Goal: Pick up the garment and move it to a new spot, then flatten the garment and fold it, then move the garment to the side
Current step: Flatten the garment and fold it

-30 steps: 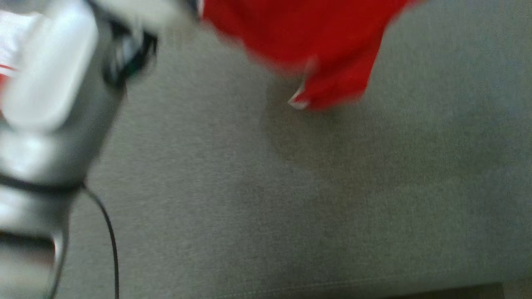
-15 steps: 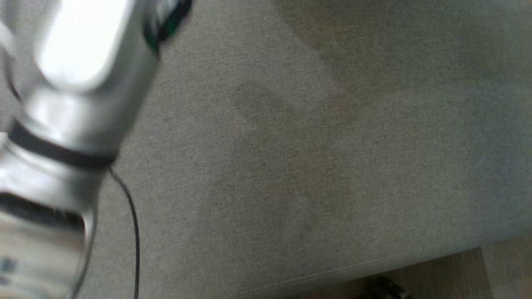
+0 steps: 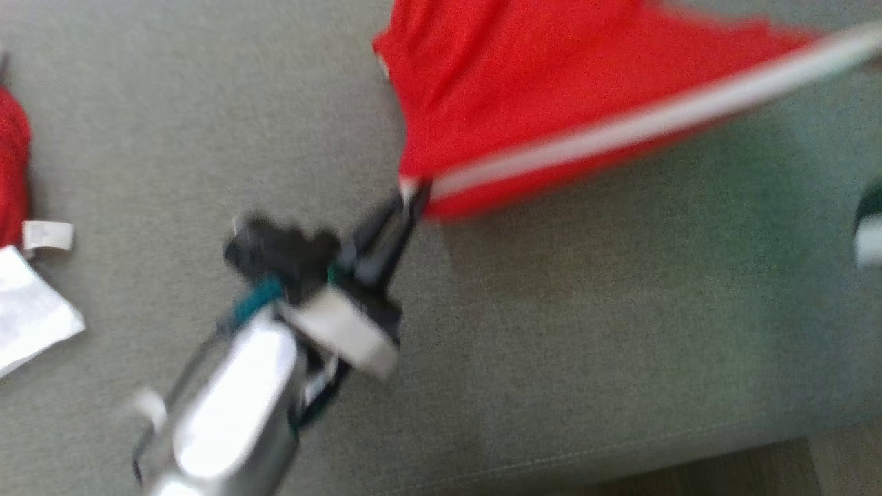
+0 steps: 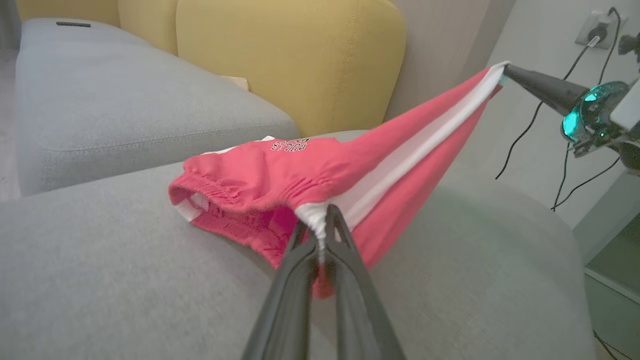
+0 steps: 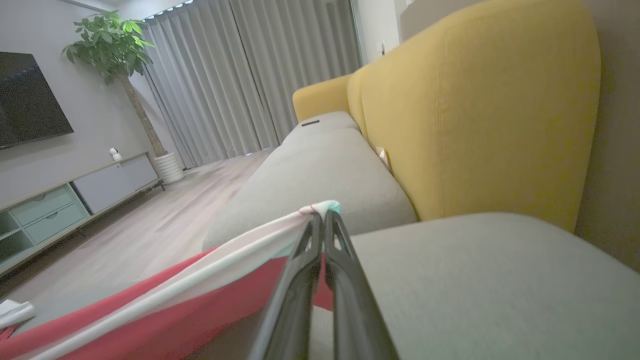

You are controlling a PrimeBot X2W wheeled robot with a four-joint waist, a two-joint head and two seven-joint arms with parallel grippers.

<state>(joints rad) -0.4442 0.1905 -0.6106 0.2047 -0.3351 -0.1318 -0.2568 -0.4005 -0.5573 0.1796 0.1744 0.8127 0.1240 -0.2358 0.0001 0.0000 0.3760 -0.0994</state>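
The left gripper (image 4: 322, 222) has its two dark fingers pressed together on a bunched white bit of waistband of the garment (image 4: 280, 170), a pair of red shorts with a white side stripe; the right gripper (image 5: 320, 215) likewise has its fingers closed tight, pinching the far end of that stripe at the leg hem. The stripe is pulled taut between the two pinches and marks the garment's long axis; seen from the left wrist it climbs from the waistband, low over the grey seat cushion (image 4: 100, 260), up to the hem held well above that cushion. The rest of the waistband sags on the cushion, its opening turned away from the stripe, with "BULLS" lettering on the upper side. In the blurred head view the red cloth hangs over the cushion's far part; a white cloth (image 3: 27, 310) lies at the cushion's left edge. A yellow back cushion (image 4: 290, 55) stands behind the seat cushion.
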